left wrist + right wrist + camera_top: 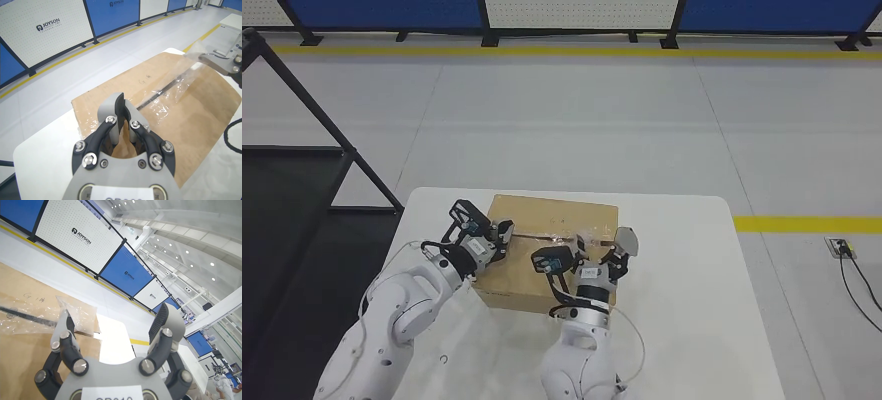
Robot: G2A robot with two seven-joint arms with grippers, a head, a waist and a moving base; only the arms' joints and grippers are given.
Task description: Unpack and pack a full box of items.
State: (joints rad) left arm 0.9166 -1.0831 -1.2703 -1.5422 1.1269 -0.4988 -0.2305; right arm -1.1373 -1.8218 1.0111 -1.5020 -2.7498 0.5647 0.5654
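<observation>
left jaws closed above box [189, 123], right jaws spread wide, one touching loose tape [83, 315]

Cardboard box [552, 275] sits mid-surface [692, 300], flaps shut. The left pincer [504, 232] is parked at its left end. The right pincer [607, 243] is spread wide over the right end, with some clear tape [564, 238] lifted up next to it.

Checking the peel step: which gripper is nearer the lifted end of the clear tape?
Right. The right gripper, jaws open, has the lifted tape end against one finger; the left gripper sits over the opposite end of the box.
</observation>
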